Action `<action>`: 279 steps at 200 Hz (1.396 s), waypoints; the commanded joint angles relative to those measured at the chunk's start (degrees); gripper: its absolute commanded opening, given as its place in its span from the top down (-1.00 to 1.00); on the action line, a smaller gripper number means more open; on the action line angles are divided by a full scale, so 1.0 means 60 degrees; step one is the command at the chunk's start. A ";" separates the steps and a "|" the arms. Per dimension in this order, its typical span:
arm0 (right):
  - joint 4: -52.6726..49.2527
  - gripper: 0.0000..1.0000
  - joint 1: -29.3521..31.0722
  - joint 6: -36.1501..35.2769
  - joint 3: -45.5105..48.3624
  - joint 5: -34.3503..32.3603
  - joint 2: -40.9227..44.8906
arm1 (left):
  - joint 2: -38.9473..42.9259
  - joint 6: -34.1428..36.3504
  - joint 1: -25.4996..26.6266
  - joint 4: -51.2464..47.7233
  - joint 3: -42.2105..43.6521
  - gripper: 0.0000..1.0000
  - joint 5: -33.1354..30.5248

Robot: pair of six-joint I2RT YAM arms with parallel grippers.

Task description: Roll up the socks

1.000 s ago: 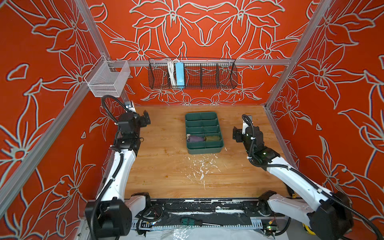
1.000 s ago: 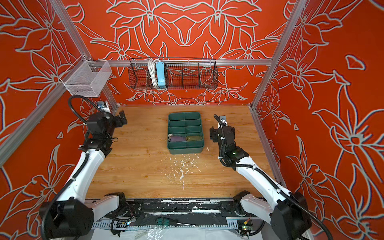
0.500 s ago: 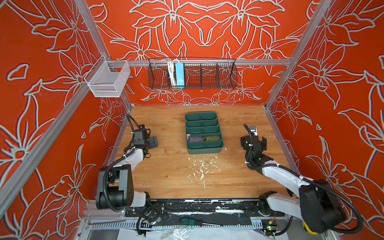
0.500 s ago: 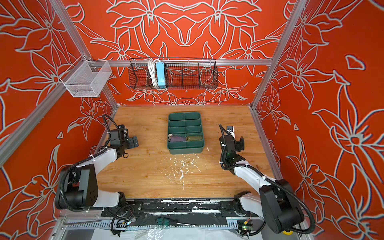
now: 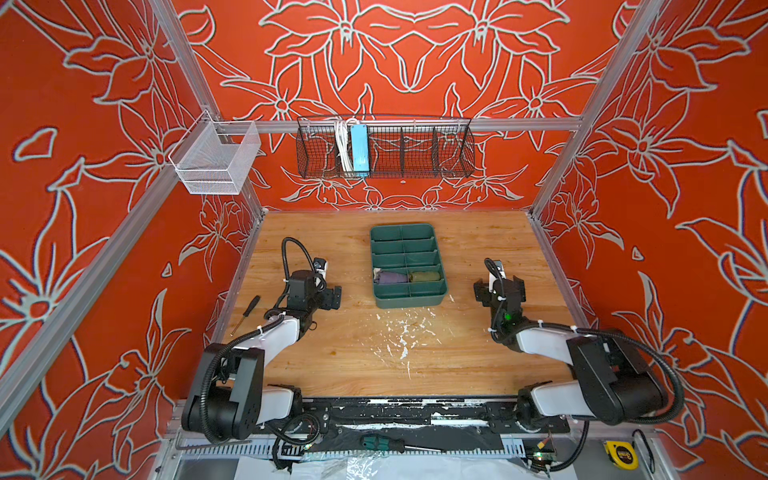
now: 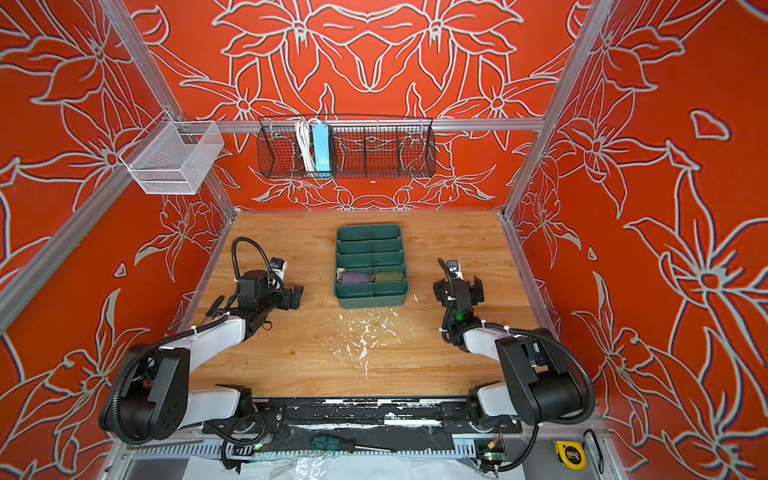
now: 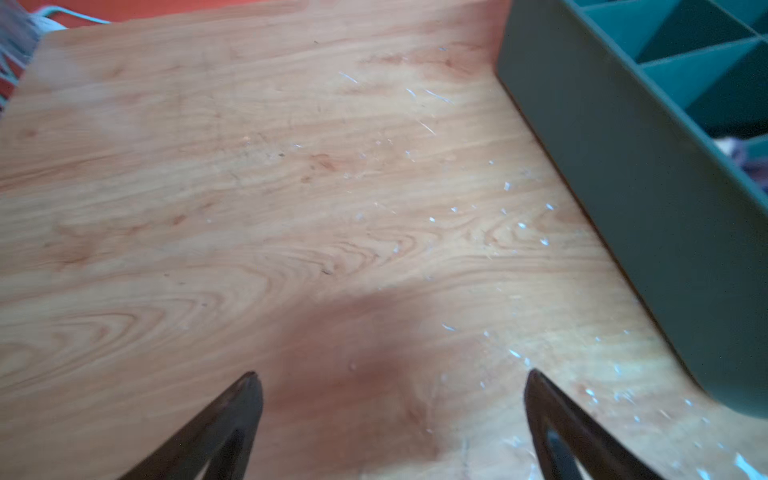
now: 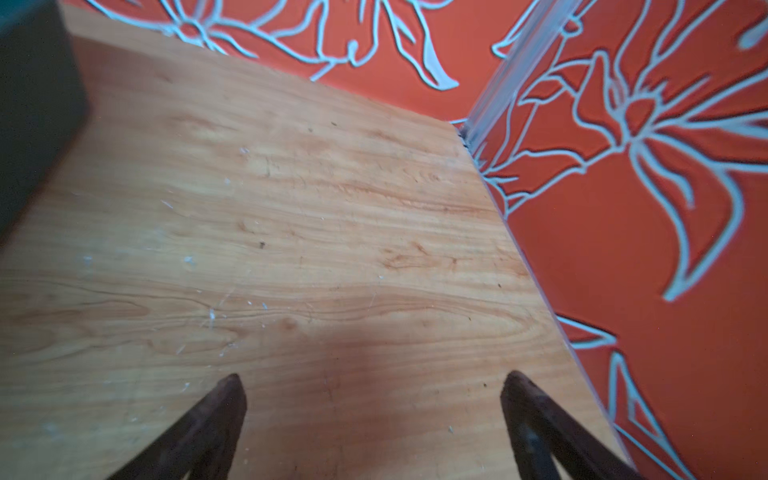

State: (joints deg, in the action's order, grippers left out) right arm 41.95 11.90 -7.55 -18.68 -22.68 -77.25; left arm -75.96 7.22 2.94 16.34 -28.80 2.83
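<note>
Purple sock: I see the purple sock [image 5: 392, 277] as a short, tight roll lying on its side, with a bit of cream showing at its left end. In the left wrist view only a blurred sliver of it shows over the tray wall [image 7: 748, 164].
Olive sock: the olive sock [image 5: 424, 276] is also a compact roll on its side, dull green. I cannot make out its stripes or toe colour at this range.
Location of socks: both lie in the green tray [image 5: 409, 300], in the second row from the near end. The purple one is in the left compartment and the olive one in the right, with the centre divider between them. Both top views agree [image 6: 355, 277] [image 6: 388, 276].
Tray: it sits on the wooden table [image 5: 374, 353] at mid-width, toward the far half. I see nothing in its other compartments.
Left gripper: the left gripper [image 5: 331, 297] is low over the table, left of the tray and apart from it. The left wrist view shows the jaws spread wide with only bare wood between them [image 7: 390, 374].
Right gripper: the right gripper [image 5: 498, 287] is right of the tray, clear of it. Its jaws are also spread wide, and I see nothing between them [image 8: 374, 376].
Table surface: white flecks are scattered just near of the tray.
Other items: a small screwdriver [image 5: 245, 309] lies at the table's left edge.
</note>
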 commanded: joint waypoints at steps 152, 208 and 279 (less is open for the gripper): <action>0.0627 -0.96 -0.1427 0.1112 0.0020 0.2505 -0.0625 | -0.0230 -0.1395 -0.0892 0.2404 0.1059 -0.94 -0.0514; 0.1072 -0.95 -0.1462 0.0535 0.0343 0.4002 -0.0513 | -0.0234 -0.1380 -0.0873 0.2393 0.1050 -0.94 -0.0529; 0.0946 -0.95 -0.1513 0.0596 0.0259 0.3990 -0.0530 | -0.0259 -0.1380 -0.0873 0.2367 0.1033 -0.94 -0.0531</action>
State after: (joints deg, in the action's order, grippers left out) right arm 46.59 3.16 -3.86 -17.28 0.05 -81.19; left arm -78.00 -0.25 -2.57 30.46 -22.52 -0.12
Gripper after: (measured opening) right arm 0.978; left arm 0.971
